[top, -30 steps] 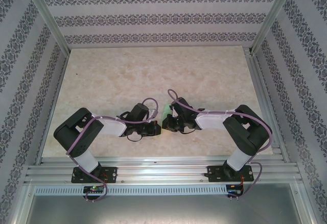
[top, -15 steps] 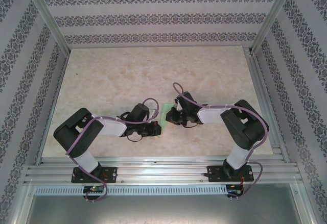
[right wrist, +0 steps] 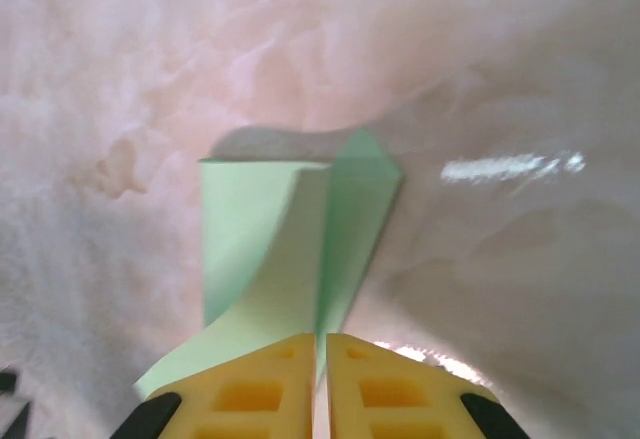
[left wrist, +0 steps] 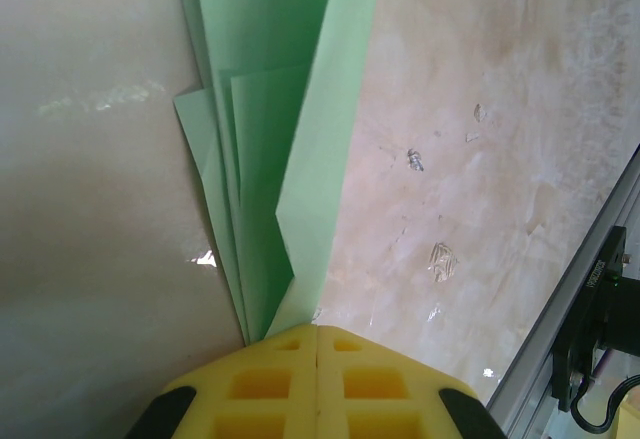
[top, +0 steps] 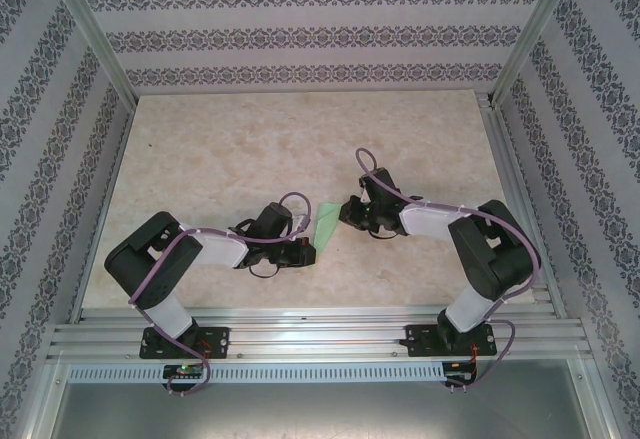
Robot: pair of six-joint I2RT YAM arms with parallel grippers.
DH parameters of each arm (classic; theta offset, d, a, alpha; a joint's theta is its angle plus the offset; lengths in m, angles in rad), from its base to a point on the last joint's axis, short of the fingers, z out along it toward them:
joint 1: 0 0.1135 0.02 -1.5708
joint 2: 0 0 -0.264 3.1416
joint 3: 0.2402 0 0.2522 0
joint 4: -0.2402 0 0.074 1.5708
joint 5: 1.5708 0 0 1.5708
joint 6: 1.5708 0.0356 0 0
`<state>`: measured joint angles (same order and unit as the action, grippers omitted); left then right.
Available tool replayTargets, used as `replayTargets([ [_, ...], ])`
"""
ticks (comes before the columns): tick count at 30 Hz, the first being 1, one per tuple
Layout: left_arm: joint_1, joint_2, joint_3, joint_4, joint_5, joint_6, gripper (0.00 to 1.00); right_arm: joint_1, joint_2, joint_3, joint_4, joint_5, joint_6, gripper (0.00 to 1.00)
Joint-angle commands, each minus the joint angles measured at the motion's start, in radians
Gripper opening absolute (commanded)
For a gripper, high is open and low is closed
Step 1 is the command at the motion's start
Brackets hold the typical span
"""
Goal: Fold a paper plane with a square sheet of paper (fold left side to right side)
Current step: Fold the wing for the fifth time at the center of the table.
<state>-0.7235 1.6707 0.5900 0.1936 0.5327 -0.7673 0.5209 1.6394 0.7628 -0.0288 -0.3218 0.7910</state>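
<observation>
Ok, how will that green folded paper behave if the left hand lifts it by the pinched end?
Probably floppy: the folded paper is thin, with loose layers fanning from the left hand. It is likely very light, and it may slide on the glossy table.

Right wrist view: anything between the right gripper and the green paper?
Nothing visible. The folded paper runs straight up to the right gripper over bare table; I can't tell whether it is pinched. The left gripper is shut on the paper's other end.
</observation>
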Motion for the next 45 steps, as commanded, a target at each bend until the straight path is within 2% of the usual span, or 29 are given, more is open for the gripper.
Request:
replayTargets([
  [1,-0.042,0.047,-0.047,-0.183,-0.036,0.027,0.0,0.058,-0.06,-0.033,0.029,0.016,0.038,0.12],
  [5,-0.042,0.047,-0.045,-0.186,-0.037,0.028,0.0,0.118,-0.041,-0.043,0.091,0.015,0.095,0.12],
  [13,-0.045,0.046,-0.045,-0.191,-0.038,0.03,0.0,0.131,0.102,0.055,0.122,0.004,0.08,0.12],
  [25,-0.055,0.044,-0.062,-0.178,-0.039,0.02,0.0,0.059,0.178,0.116,-0.029,0.133,-0.083,0.12],
  [45,-0.065,0.028,-0.083,-0.175,-0.042,0.008,0.0,-0.081,0.224,0.126,0.042,0.16,-0.198,0.12],
])
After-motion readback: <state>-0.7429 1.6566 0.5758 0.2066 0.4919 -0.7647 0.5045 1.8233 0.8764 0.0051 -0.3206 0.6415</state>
